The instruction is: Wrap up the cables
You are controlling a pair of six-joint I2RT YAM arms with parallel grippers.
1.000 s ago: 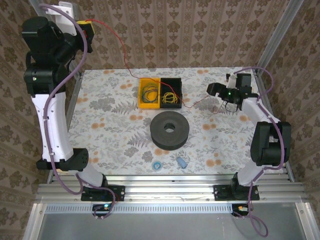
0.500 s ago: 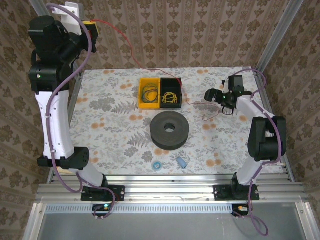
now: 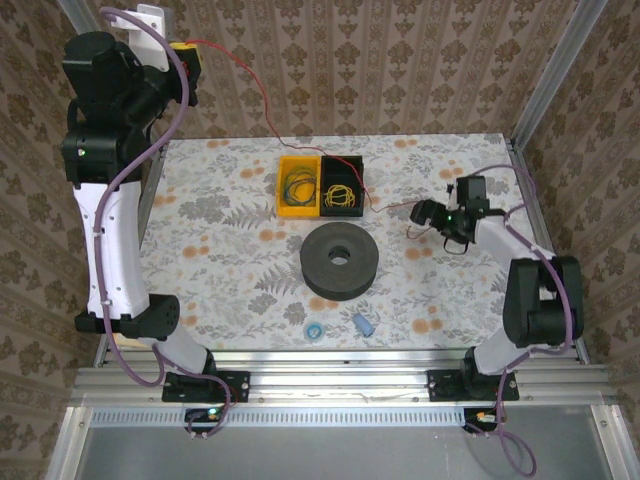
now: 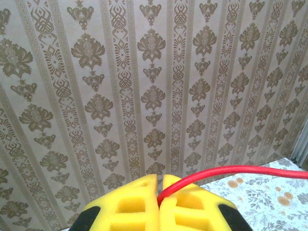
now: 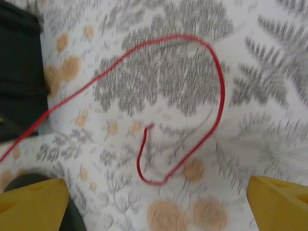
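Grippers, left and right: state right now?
Left gripper: closed on the red cable.
Right gripper: open, holding nothing; the cable's loose end lies on the table beneath it.

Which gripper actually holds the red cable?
The left gripper, raised by the wall, is shut on the red cable; the right gripper hangs open above its loose end.

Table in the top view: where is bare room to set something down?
Bare: the left side, between the left arm and the spool. Crowded: bin, spool and red cable trailing toward the right gripper.
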